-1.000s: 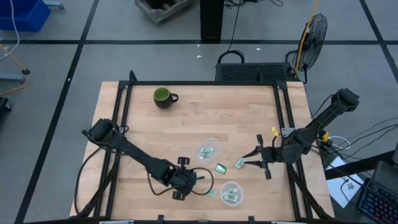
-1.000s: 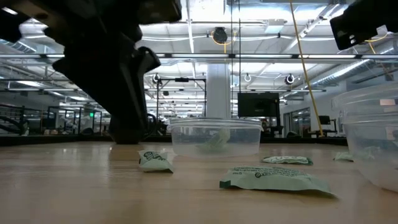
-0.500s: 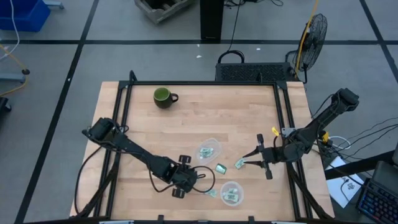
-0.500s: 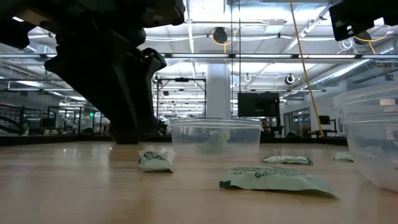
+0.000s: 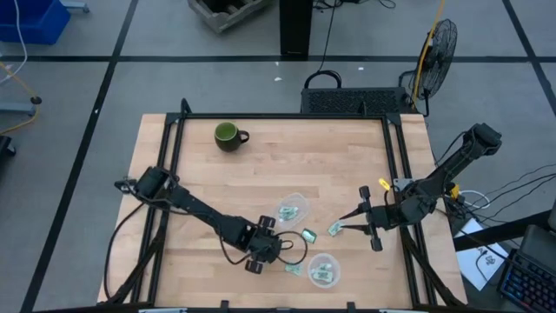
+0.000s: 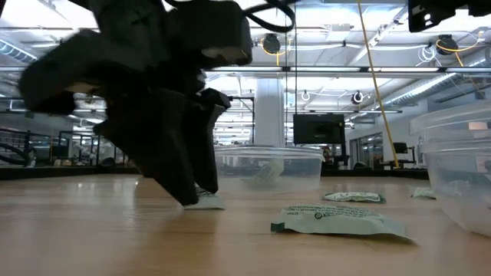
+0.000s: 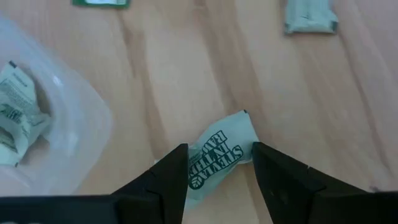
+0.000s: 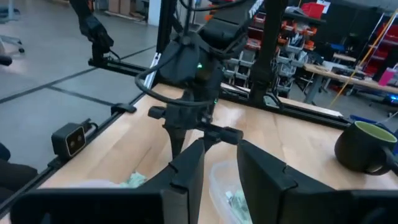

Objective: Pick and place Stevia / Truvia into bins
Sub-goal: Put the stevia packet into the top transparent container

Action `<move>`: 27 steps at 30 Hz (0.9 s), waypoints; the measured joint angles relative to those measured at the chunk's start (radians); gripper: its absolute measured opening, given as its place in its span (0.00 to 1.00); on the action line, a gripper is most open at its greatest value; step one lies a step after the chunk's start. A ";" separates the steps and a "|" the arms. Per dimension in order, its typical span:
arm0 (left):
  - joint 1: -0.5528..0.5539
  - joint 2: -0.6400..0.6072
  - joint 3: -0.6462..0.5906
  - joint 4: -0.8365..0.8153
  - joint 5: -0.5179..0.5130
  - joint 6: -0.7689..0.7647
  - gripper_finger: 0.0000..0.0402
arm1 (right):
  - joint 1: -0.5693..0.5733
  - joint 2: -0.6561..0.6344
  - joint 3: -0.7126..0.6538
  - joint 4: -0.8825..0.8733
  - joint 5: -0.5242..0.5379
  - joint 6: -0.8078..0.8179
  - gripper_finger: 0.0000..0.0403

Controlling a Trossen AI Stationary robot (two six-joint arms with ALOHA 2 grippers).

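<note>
A Stevia packet (image 7: pixel 221 152) lies flat on the table beside the near bin (image 5: pixel 323 270). My left gripper (image 7: pixel 217 168) is low over it, open, with one finger on each side of the packet. The low view shows this gripper (image 6: pixel 192 195) down at the packet (image 6: pixel 205 202). The far bin (image 5: pixel 293 209) and the near bin both hold packets. Loose packets lie at mid-table (image 5: pixel 308 235) and to its right (image 5: pixel 334 229). My right gripper (image 5: pixel 347 223) hovers open just right of that right-hand packet, with nothing between its fingers (image 8: pixel 221 171). My left gripper comes at the packet slanting down from the table's left, and its open fingers (image 7: pixel 171 177) flank the packet's two long edges. The packet lies flat on the wood. Whether the fingers touch it, I cannot tell.
A dark green mug (image 5: pixel 229 136) stands at the far left of the table. A black frame rail (image 5: pixel 400 174) runs along the table's edges. The left arm's cable (image 5: pixel 287 252) loops over the wood near the near bin. Another packet (image 6: pixel 337 220) lies close to the low camera.
My left gripper has moved toward the table's right edge and down, and now stands over the packet beside the near bin. The packet itself has stayed in place. My right arm has risen a little.
</note>
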 joint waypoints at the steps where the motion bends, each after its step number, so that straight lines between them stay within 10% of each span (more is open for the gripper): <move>1: 0.004 0.000 0.000 -0.001 0.009 -0.013 0.46 | 0.000 0.000 0.000 0.002 0.000 -0.006 0.22; 17: 0.029 -0.038 0.010 0.010 0.080 -0.100 0.03 | 0.000 -0.002 0.000 0.021 0.000 -0.025 0.22; 27: 0.069 -0.311 0.031 -0.025 -0.138 0.030 0.12 | 0.000 -0.002 0.000 0.023 0.000 -0.025 0.22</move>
